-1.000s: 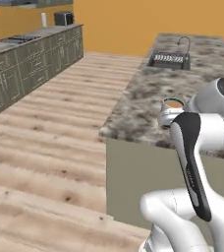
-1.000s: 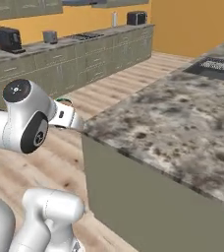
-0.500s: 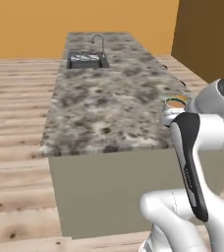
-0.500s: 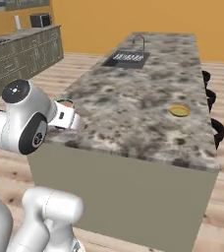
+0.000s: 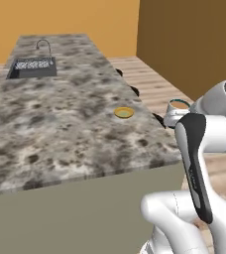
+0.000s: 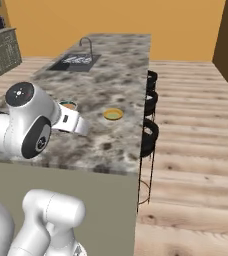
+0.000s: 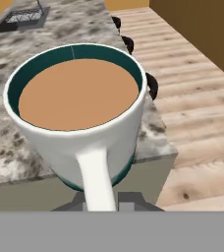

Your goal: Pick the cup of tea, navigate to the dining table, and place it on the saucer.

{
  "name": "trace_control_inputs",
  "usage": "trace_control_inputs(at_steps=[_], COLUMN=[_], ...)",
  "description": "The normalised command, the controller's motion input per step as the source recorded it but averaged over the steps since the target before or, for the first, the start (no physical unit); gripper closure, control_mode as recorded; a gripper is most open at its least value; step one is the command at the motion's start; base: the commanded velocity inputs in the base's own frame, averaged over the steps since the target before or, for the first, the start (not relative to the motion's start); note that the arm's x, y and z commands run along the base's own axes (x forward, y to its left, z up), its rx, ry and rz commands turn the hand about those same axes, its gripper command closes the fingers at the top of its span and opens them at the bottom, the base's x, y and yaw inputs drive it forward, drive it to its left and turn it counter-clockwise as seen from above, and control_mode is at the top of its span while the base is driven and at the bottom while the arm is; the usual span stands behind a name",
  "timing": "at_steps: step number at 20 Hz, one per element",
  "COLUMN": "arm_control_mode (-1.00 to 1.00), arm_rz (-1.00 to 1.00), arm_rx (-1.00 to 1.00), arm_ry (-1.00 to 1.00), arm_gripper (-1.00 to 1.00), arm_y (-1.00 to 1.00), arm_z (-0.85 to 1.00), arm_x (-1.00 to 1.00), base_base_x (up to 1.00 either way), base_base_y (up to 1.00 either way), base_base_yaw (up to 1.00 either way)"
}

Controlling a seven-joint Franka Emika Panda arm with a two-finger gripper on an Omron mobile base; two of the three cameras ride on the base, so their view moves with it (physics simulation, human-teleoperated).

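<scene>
Left base view: cup (image 5: 178,105) carried level beside bench (image 5: 60,129), off its edge, saucer (image 5: 124,112) near. Right base view: saucer (image 6: 113,114) awaiting. Hand view: pincer (image 7: 104,199) clamped on handle, keeping tea unspilled.

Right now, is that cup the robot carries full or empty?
Full, or nearly. In the hand view the cup of tea holds brown liquid close to its rim, level and unspilled, so it is upright.
</scene>
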Motion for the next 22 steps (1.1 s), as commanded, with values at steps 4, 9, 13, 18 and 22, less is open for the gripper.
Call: trace_control_inputs(at_steps=[4,9,13,18,22], arm_control_mode=[1.00,1.00,1.00,1.00,1.00], arm_rz=[0.00,0.00,0.00,0.00,0.00], arm_rx=[0.00,0.00,0.00,0.00,0.00], arm_ry=[0.00,0.00,0.00,0.00,0.00], arm_gripper=[1.00,1.00,1.00,1.00,1.00], arm_y=[0.00,0.00,0.00,0.00,0.00], arm_z=[0.00,0.00,0.00,0.00,0.00], arm_x=[0.00,0.00,0.00,0.00,0.00], base_base_x=[0.31,0.59,1.00,0.96,0.48], base_base_y=[-1.00,-1.00,-1.00,-1.00,-0.90], base_base_yaw=[-0.22,-0.10,0.15,0.43,0.63])
